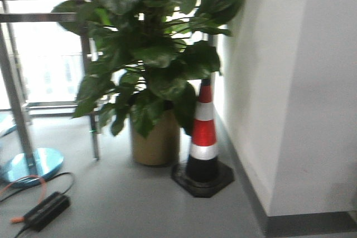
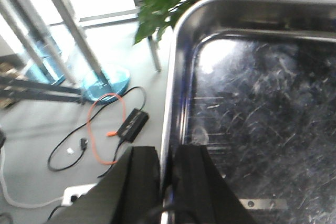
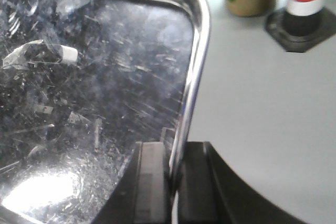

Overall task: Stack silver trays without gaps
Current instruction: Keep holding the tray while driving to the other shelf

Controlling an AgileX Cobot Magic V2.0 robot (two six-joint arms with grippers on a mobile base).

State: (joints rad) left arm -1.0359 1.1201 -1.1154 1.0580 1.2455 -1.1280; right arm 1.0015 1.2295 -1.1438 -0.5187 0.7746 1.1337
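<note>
One silver tray [image 2: 252, 103] is held up above the grey floor between both arms. In the left wrist view my left gripper [image 2: 167, 182] is shut on the tray's left rim, one black finger outside and one inside the pan. In the right wrist view the same scratched, shiny tray [image 3: 94, 77] fills the left side, and my right gripper [image 3: 172, 182] is shut on its right rim. The rim runs straight up between the fingers. No other tray shows. Neither gripper appears in the front view.
A potted plant [image 1: 150, 82] and a red-and-white traffic cone [image 1: 203, 137] stand ahead by the white wall [image 1: 290, 82]. Metal frame legs [image 1: 17, 110] on a blue round base [image 1: 30, 165] are at left. A black adapter [image 2: 134, 124], cables and a power strip [image 2: 79, 192] lie on the floor.
</note>
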